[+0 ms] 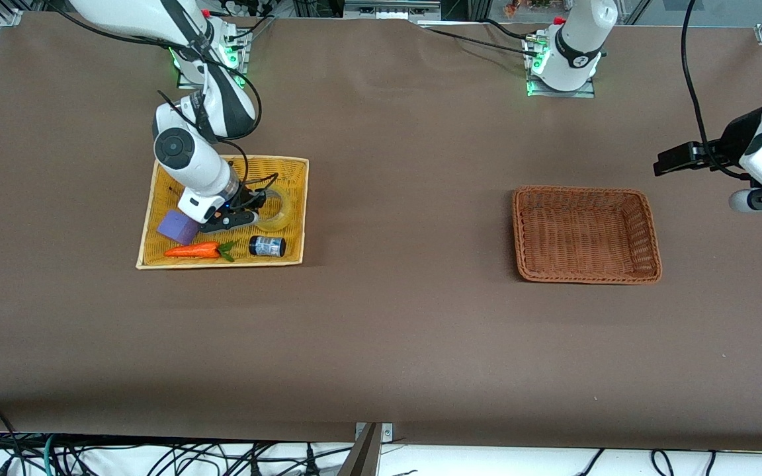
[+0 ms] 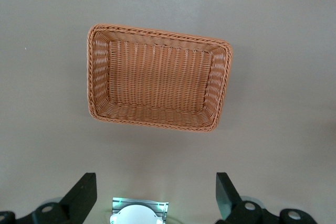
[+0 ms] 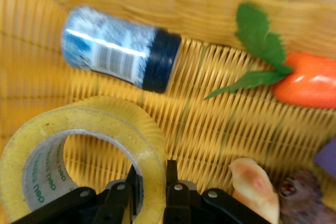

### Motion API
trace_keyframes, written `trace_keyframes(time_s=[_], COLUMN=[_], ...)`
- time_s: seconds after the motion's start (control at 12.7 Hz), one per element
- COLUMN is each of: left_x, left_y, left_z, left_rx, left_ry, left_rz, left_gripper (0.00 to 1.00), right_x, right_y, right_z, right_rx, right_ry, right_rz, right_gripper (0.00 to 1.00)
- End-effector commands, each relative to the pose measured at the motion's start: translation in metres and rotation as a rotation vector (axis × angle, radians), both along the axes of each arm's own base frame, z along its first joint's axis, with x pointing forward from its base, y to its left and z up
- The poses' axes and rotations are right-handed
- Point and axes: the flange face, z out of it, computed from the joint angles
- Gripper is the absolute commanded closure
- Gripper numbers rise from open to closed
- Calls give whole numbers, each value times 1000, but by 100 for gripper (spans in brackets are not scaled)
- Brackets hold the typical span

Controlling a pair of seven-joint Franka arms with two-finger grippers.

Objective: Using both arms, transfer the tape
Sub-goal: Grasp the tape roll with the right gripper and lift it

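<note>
The tape [image 1: 277,209], a yellowish translucent roll with a pale core, is in the yellow tray [image 1: 292,168] at the right arm's end of the table. My right gripper [image 1: 253,210] is down in the tray and shut on the tape's wall, one finger inside the hole and one outside. The right wrist view shows the tape [image 3: 105,129] pinched in my right gripper [image 3: 153,187]. My left gripper [image 1: 669,160] is open and empty, up in the air past the brown basket [image 1: 585,233] at the left arm's end; the left wrist view shows its fingers [image 2: 84,195] wide apart above the basket [image 2: 157,85].
In the yellow tray lie a small black jar with a white label [image 1: 267,246], an orange toy carrot [image 1: 197,250] and a purple block [image 1: 178,227]. The right wrist view also shows the jar [image 3: 121,51], the carrot [image 3: 307,85] and a small brown toy [image 3: 299,195].
</note>
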Motion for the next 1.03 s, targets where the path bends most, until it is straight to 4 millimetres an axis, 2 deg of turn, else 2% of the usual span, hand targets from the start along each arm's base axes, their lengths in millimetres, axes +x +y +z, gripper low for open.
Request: trace_keyframes(time_s=[0.0,0.16,0.24,0.32,0.47,0.55,0.63,0.71,0.87,0.95], left_x=[-1,0,1,8,18,27,40,50,65,70], left_y=[-1,-1,-2,-3,1,4,1,0,-5,-8], left_z=[5,4,4,-11,-33,-53,-84,-106,-134,-148], left_rx=[-17,-19,-19,-13,-10,-9,1,0,-5,-2], left_ry=[0,-3,-11,13,47,66,98,108,74,77], left_rz=[-16,-17,-18,-19,-11,-2,-3,0,-4,-7], left_gripper=[0,0,0,0,0,0,0,0,0,0], right_x=[20,33,35,32,26,17,7,-3,-29,-40], right_y=[21,50,73,104,175,214,255,295,365,390], right_z=[60,99,111,117,103,88,77,65,37,25], right_rx=[2,7,13,13,6,-6,-4,-1,5,12], right_ry=[16,25,26,21,25,25,23,20,-10,-26], right_rz=[24,57,33,17,-63,-92,-130,-177,-251,-284], right_gripper=[100,100,100,100,100,100,100,100,100,100])
